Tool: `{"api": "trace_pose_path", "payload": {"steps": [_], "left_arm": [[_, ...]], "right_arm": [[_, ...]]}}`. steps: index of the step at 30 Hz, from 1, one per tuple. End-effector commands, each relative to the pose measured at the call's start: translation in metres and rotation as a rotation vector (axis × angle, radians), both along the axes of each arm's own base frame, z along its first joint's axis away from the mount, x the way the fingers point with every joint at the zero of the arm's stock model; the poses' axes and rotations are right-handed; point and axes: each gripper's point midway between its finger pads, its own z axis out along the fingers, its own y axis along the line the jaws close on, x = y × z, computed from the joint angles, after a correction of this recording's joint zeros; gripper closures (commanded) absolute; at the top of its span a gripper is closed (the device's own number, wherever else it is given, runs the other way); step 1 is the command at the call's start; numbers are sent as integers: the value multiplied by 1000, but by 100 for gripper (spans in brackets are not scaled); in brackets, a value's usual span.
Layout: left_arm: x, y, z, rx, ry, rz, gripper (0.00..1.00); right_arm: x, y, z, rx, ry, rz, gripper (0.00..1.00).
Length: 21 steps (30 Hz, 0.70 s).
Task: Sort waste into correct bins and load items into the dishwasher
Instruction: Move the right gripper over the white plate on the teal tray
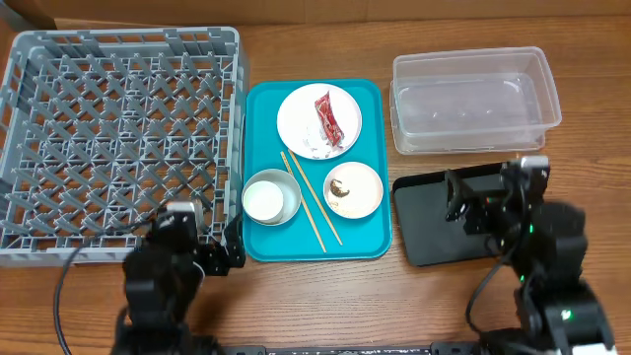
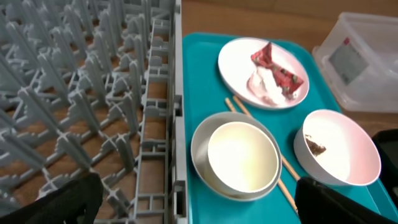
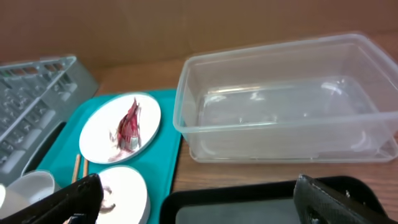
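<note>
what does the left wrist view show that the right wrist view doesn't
Left wrist only: the white cup nested in the bowl, seen whole, and the dish rack pegs close up. Right wrist only: the clear tub whole, empty inside, and the black tray rim. Both: the teal tray, the white plate with the red wrapper, the pink dish.

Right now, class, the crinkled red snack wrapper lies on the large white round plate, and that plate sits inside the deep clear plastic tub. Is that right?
Not quite. The crinkled red snack wrapper does lie on the large white round plate, but that plate sits on the flat teal tray, not inside the deep clear plastic tub. The overhead view shows it.
</note>
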Motion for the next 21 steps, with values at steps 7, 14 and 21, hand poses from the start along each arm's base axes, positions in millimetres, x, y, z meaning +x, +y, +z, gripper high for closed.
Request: {"api": "trace_pose_path", "payload": {"steps": [7, 14, 21], "left_arm": [[9, 2, 10, 14, 279, 3, 0], [-4, 1, 3, 8, 468, 3, 0], [-5, 0, 2, 3, 485, -2, 0]], "right_arm": [[26, 23, 38, 31, 225, 102, 0], [32, 23, 30, -36, 452, 127, 0], [37, 36, 36, 29, 456, 175, 0]]}}
